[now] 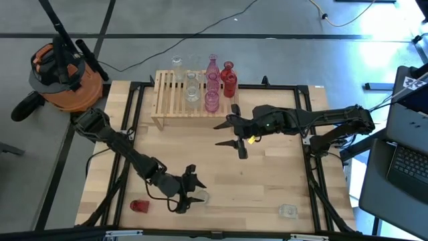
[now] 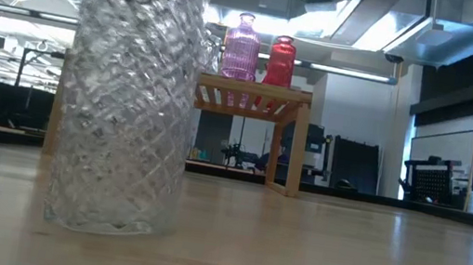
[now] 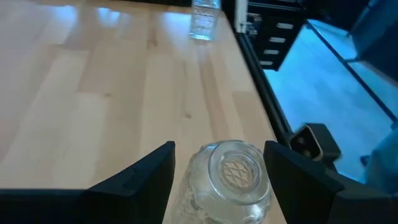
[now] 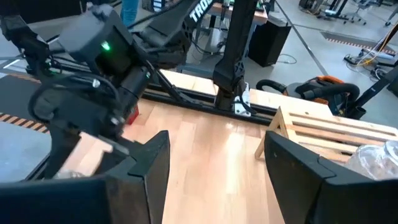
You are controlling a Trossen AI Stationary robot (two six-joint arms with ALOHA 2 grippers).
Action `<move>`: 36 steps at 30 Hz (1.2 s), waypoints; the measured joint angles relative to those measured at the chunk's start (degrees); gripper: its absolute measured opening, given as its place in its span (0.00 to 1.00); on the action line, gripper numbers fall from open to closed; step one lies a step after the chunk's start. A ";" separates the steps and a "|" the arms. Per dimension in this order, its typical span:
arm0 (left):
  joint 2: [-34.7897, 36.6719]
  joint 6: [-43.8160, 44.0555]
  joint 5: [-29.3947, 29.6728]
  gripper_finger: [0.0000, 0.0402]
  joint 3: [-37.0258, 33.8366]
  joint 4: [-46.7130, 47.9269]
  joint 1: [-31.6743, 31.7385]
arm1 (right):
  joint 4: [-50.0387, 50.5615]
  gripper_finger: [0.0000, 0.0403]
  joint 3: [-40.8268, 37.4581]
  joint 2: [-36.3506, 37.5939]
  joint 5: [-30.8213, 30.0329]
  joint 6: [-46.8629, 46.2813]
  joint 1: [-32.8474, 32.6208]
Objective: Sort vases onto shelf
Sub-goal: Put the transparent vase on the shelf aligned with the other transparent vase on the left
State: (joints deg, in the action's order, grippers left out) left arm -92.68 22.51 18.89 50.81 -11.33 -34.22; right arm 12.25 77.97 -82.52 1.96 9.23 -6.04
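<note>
Left gripper [image 1: 190, 195]: near table edge, fingers spread, clear vase [image 3: 229, 180] between them, contact apparently not made. Right gripper [image 1: 231, 137]: mid-table, partly open, empty. Shelf [image 1: 175, 100]: far side, bearing several vases.

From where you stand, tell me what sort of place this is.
Probably a robotics lab or workshop in an open industrial space. The low view shows exposed ceiling ducts and equipment benches behind the table. From above, cables run across a concrete floor beside an orange shop vacuum.
</note>
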 joint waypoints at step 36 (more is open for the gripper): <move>-1.30 -9.55 -4.80 0.60 2.69 1.30 0.71 | 1.82 0.52 0.00 0.00 -3.02 -1.36 0.02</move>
State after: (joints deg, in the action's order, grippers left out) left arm -93.98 12.96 14.09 53.49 -10.03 -33.51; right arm 14.07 77.97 -82.52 -1.07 7.88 -6.02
